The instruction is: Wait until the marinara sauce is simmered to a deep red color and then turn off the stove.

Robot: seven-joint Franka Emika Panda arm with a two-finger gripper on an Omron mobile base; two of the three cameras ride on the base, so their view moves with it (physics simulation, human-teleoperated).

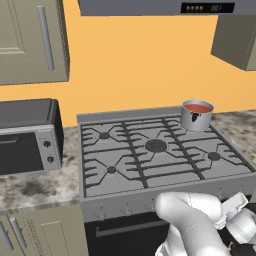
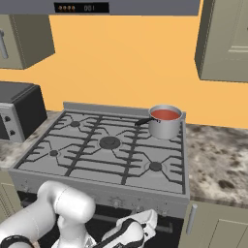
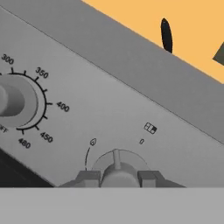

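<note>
The gripper point(image 3: 117, 177) is clamped on a small burner knob point(image 3: 116, 171) on the front panel of the stove point(image 1: 150, 150), one dark fingertip point(image 3: 89, 178) on each side of it. To the knob's left sits a larger dial point(image 3: 15, 100) ringed with temperature numbers. Up on the grates, a shiny steel saucepan point(image 2: 165, 121) stands on the far right burner, its dark handle pointing left. The marinara sauce point(image 2: 165, 115) inside is a smooth, flat orange-red disc.
</note>
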